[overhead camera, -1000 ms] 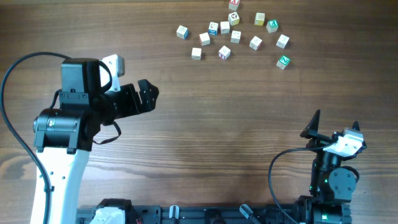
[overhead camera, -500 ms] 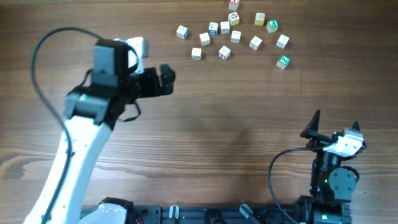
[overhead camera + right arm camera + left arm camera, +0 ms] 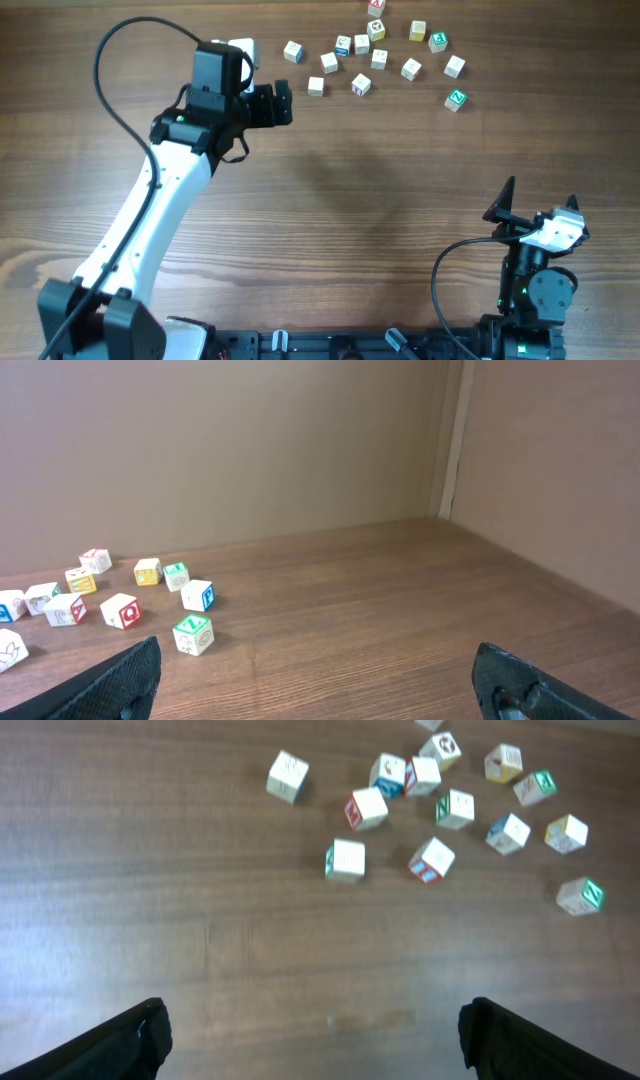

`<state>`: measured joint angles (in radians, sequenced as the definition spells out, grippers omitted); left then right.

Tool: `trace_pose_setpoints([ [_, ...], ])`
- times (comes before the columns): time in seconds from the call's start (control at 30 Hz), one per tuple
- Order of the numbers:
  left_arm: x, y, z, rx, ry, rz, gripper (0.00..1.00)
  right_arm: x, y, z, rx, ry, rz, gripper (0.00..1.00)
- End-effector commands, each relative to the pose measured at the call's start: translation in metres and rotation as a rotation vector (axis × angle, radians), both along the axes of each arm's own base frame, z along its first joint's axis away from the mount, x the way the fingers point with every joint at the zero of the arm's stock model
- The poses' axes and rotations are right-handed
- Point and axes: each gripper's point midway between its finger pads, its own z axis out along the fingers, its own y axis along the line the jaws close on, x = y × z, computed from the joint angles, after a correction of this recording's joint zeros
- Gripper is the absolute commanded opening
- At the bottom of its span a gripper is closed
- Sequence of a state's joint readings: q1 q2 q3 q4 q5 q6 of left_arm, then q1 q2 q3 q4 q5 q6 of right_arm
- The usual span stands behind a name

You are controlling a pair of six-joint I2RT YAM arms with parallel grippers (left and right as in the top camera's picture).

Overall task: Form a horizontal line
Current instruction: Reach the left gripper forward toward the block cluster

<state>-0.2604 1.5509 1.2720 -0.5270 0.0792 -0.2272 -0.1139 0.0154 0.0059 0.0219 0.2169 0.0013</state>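
Observation:
Several small white letter cubes (image 3: 361, 85) lie scattered at the far middle of the table. No straight row of three touching cubes shows in any view. My left gripper (image 3: 287, 104) is open and empty, just left of the cluster and below its leftmost cube (image 3: 292, 51). In the left wrist view the open fingers (image 3: 315, 1020) frame bare wood, with the nearest cube (image 3: 345, 859) ahead of them. My right gripper (image 3: 538, 205) is open and empty at the near right, far from the cubes. Its wrist view (image 3: 315, 670) shows a green Z cube (image 3: 192, 634) ahead on the left.
The wooden table (image 3: 380, 220) carries nothing else. The green Z cube (image 3: 456, 99) lies apart at the cluster's right end. A brown wall (image 3: 250, 450) stands behind the table. The left arm's cable (image 3: 110, 60) loops over the far left.
My left arm has swung forward and to the right, bringing its open gripper close to the left side of the cubes. The right arm and the cubes have not moved.

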Motion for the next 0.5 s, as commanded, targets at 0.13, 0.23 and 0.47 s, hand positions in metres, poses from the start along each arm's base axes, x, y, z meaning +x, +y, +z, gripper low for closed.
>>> trace_pose_setpoints([
  [0.13, 0.048, -0.005, 0.008, 0.071, -0.059, -0.010, 0.94, 0.000, 0.002, 0.003, -0.002, -0.012, 0.010, 1.00],
  [0.23, 0.064, -0.009, 0.002, 0.072, -0.056, -0.010, 0.94, 0.000, 0.002, 0.003, -0.002, -0.012, 0.010, 1.00],
  [0.47, 0.084, -0.015, -0.018, 0.071, -0.053, -0.012, 0.93, 0.000, 0.002, 0.003, -0.003, -0.012, 0.010, 1.00],
])
